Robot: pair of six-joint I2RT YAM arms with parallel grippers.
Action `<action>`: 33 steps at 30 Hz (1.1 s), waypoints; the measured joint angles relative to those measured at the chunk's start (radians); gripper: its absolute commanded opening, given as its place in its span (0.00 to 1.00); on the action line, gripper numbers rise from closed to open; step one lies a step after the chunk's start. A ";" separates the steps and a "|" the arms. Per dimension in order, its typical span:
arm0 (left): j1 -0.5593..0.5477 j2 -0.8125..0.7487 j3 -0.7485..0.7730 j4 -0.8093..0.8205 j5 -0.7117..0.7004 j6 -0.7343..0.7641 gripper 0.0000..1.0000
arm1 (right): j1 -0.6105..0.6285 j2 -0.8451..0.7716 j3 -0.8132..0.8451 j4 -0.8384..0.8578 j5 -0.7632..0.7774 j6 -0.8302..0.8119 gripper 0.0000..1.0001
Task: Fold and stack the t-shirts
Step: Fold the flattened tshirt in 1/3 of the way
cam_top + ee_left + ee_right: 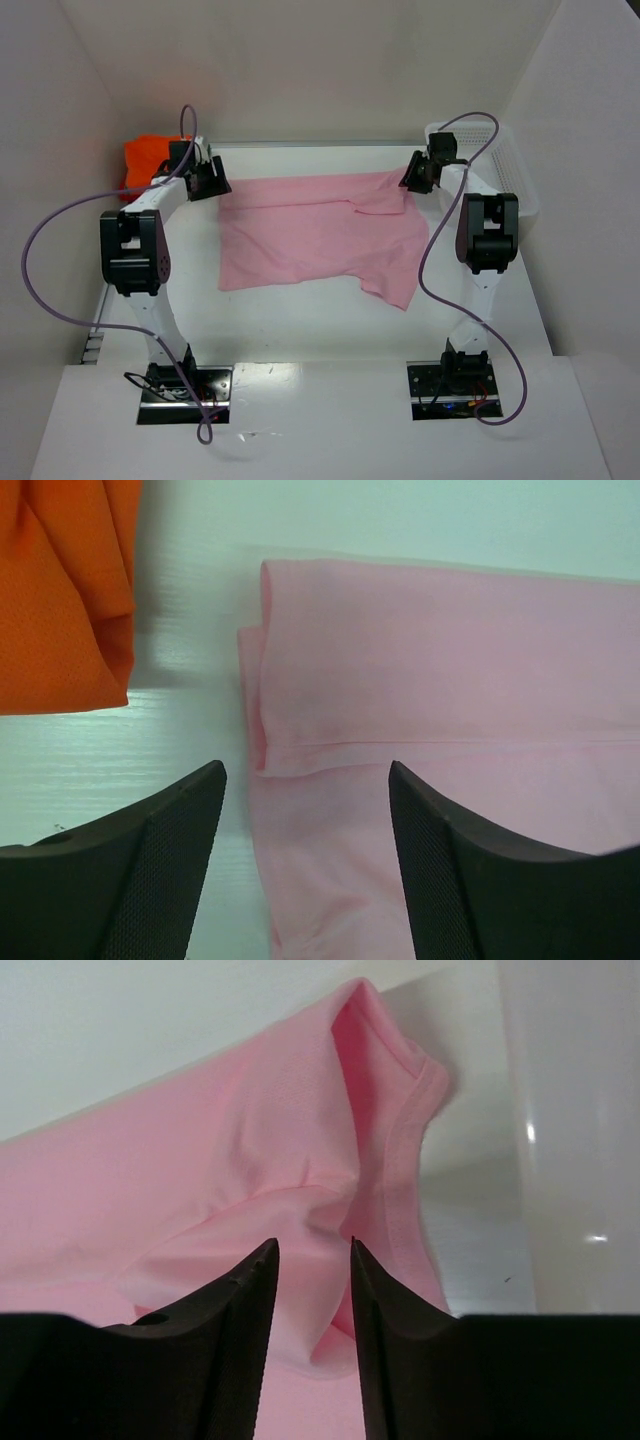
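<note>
A pale pink t-shirt [320, 235] lies spread across the middle of the table, its far part folded over and a sleeve trailing at the near right. My left gripper [210, 178] hovers at its far left corner, jaws open wide, with the folded pink hem [330, 750] lying flat on the table between them [308, 770]. At the far right corner my right gripper [418, 172] stands open a little [314, 1245]; a raised fold of the pink shirt [300, 1160] sits in the gap, not pinched. A bright orange t-shirt [150, 158] is bunched at the far left, also seen in the left wrist view [60, 590].
A white mesh basket [505, 165] stands at the far right, just behind the right arm. White walls enclose the table on the left, back and right. Purple cables loop from both arms.
</note>
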 measured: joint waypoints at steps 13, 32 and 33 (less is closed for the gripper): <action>-0.009 0.057 0.085 0.074 0.055 -0.058 0.00 | 0.031 0.031 0.241 -0.004 -0.043 -0.019 0.01; -0.088 0.260 0.242 -0.002 -0.114 -0.096 0.00 | 0.114 0.250 0.369 -0.177 0.257 -0.108 0.02; -0.088 0.276 0.274 -0.031 -0.126 -0.104 0.00 | 0.116 0.262 0.378 -0.183 0.269 -0.108 0.02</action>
